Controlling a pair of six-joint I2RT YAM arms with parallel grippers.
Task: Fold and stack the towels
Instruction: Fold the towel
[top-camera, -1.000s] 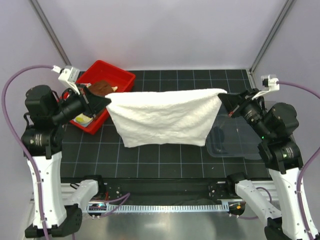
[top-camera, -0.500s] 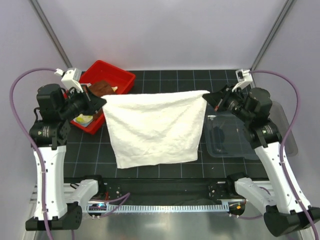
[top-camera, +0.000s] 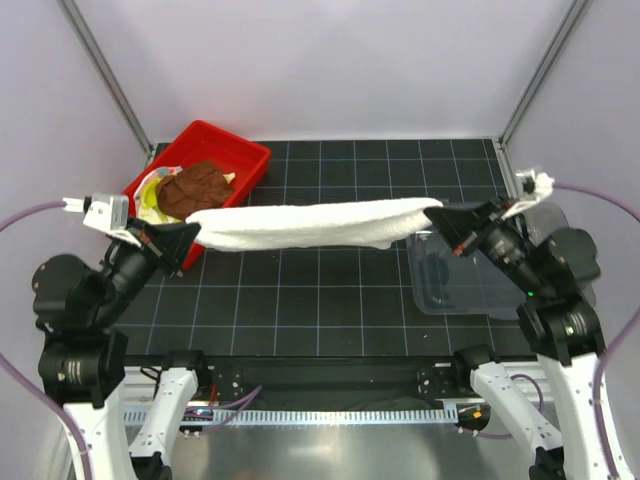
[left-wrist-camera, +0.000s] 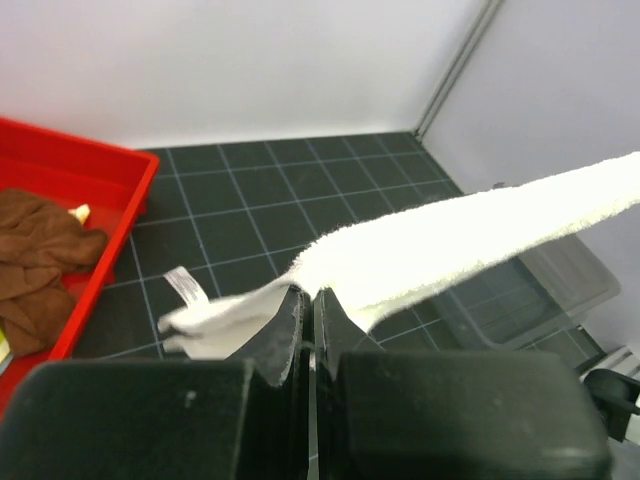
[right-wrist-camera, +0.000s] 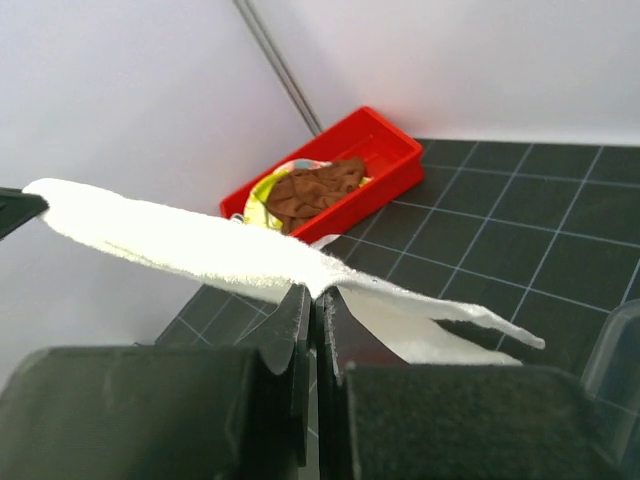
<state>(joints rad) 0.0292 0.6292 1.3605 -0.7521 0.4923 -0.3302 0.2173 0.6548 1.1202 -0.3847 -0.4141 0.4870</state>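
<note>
Overhead first: a large white terry towel (top-camera: 315, 222) hangs in the air as a narrow, rumpled band between the two arms, above the black gridded table mat (top-camera: 320, 300). The left gripper (top-camera: 190, 232) is clamped on its left end and the right gripper (top-camera: 440, 215) on its right end. A red plastic tray (top-camera: 252, 160) sits at the far-left of the mat. It holds a crumpled brown towel (top-camera: 200, 185), with a yellow-green cloth (top-camera: 150, 196) showing at its left. A clear plastic bin (top-camera: 450, 290) stands on the mat below the right gripper.

Left wrist: jaws pressed together, a corner of the white towel pinched between them. A small white label (left-wrist-camera: 185, 285) sticks out loose by that corner. The towel runs up and right to the frame edge, passing above the bin. Tray and brown towel at left.

Right wrist: jaws closed on the opposite corner. The towel stretches away left, and a loose flap trails right. The tray lies beyond with the brown and yellow-green cloths in it.
</note>
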